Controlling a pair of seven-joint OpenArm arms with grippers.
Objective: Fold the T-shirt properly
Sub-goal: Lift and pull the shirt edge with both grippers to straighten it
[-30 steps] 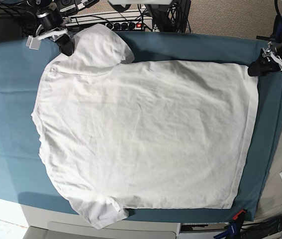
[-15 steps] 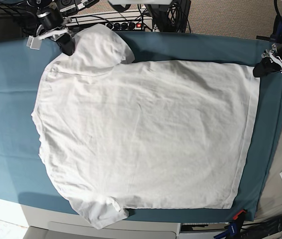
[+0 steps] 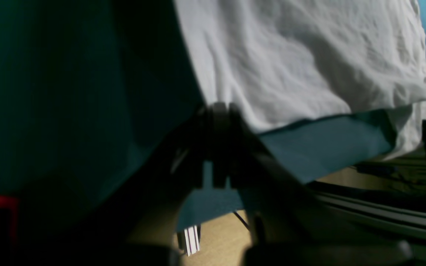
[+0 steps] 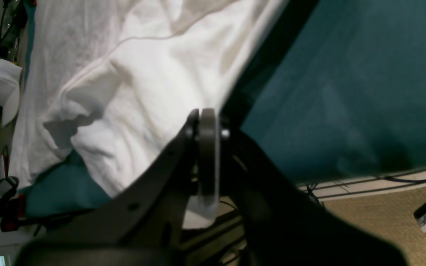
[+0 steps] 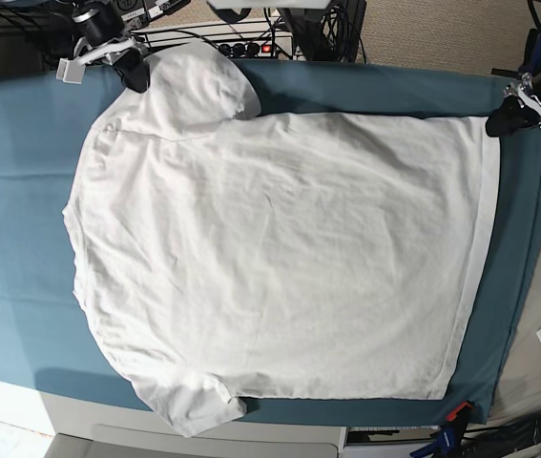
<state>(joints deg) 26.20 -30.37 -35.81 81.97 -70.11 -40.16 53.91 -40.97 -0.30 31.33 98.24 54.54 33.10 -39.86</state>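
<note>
Since the earlier frame, both top corners of the plain white cotton T-shirt [image 5: 270, 258] have barely moved. The left gripper [image 5: 501, 122] is clamped on the hem corner, the right gripper [image 5: 138, 78] on the sleeve. The shirt is spread flat, faintly wrinkled, on the big teal sheet [image 5: 22, 191]; a black power strip [image 5: 241, 46] lies beyond.
</note>
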